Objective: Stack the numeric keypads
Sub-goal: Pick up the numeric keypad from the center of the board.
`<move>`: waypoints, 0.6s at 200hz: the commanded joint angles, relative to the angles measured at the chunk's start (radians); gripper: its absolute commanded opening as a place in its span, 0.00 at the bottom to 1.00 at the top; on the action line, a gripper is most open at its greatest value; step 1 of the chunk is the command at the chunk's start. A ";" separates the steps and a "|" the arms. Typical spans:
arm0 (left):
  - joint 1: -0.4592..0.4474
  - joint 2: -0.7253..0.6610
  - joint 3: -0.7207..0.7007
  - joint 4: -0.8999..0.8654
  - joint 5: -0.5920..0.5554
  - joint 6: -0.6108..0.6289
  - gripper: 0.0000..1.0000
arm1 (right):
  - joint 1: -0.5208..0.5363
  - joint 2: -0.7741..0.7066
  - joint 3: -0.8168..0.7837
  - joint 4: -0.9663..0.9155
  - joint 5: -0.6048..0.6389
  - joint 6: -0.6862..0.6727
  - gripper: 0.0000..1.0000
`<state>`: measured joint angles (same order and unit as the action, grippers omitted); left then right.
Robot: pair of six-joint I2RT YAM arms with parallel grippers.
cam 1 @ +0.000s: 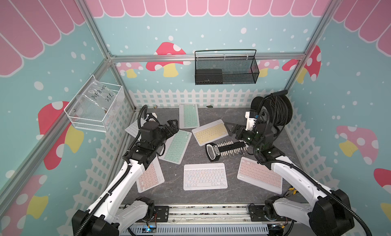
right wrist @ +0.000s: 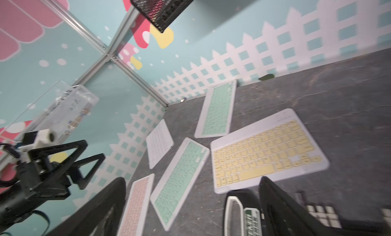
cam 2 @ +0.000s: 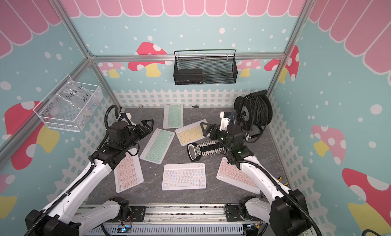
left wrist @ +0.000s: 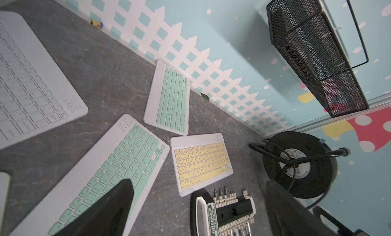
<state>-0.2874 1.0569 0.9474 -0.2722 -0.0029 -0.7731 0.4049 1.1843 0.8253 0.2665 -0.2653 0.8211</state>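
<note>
Keypads [cam 1: 205,176] lie flat, unstacked, long axes at mixed angles.

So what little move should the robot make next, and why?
Probably lower the right gripper toward the near end of the yellow keypad to take hold of it. The gripper hangs open and empty high above that end, and no keypad appears stacked yet.

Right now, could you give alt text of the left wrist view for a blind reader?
Unstacked on the grey table lie a white keypad, two mint keypads and a yellow keypad. A black peg holder and cable reel stand nearby.
</note>
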 commanded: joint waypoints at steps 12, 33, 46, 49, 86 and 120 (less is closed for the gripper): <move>-0.041 0.001 0.067 -0.094 0.111 -0.170 0.99 | 0.091 0.026 0.113 -0.023 -0.021 0.020 1.00; -0.042 -0.002 0.027 0.042 0.170 -0.186 0.99 | 0.098 -0.002 0.050 0.120 -0.038 0.049 1.00; -0.030 -0.001 0.018 0.054 0.206 -0.194 0.99 | 0.098 -0.011 0.055 0.068 -0.001 0.076 1.00; -0.027 -0.001 0.020 0.048 0.207 -0.198 0.99 | 0.098 -0.013 0.061 0.050 0.009 0.081 0.99; 0.025 0.055 -0.018 0.313 0.419 -0.202 0.99 | 0.097 0.019 0.072 0.022 0.003 0.113 1.00; 0.043 0.202 0.122 0.069 0.427 -0.126 1.00 | 0.096 0.078 0.103 -0.026 0.003 0.133 1.00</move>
<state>-0.2569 1.1854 0.9997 -0.1013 0.3546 -0.9379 0.5041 1.2213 0.8959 0.2977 -0.2703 0.9054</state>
